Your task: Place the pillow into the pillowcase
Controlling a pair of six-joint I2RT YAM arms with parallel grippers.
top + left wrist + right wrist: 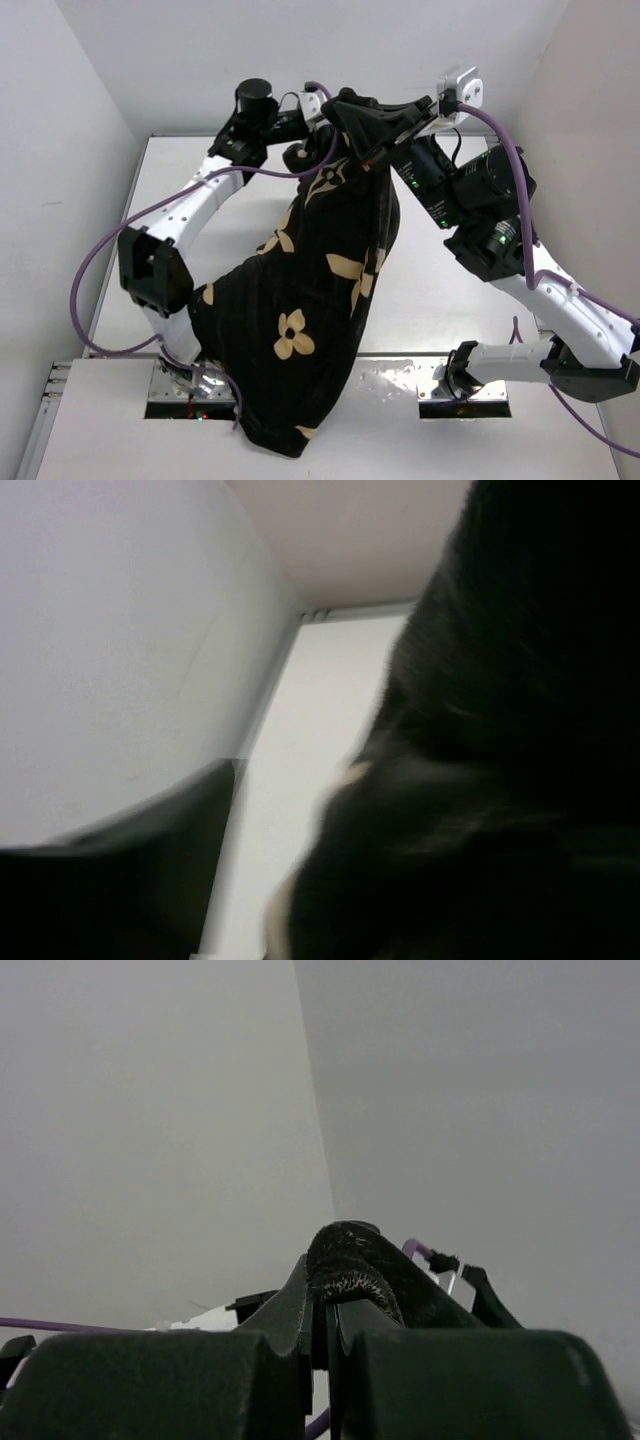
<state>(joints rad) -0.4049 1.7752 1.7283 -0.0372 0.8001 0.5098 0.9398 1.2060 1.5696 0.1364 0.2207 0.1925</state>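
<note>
Aloft, the pillowcase (320,300) hangs pinched in right fingers (285,1312), its folds masking how the left fingers (115,880) stand.

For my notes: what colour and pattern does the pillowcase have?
Black with tan four-petal flowers; the top external view shows the pillowcase best.

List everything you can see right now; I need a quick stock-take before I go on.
pillowcase: one, black with tan flowers, lifted at its top end between the two grippers, bulging low over the table's near edge
pillow: none visible; may be inside the case
table: one, white, under the arms
cables: purple, along both arms
left gripper: at the case's top end, grip hidden
right gripper: shut on a fold of the black fabric
</note>
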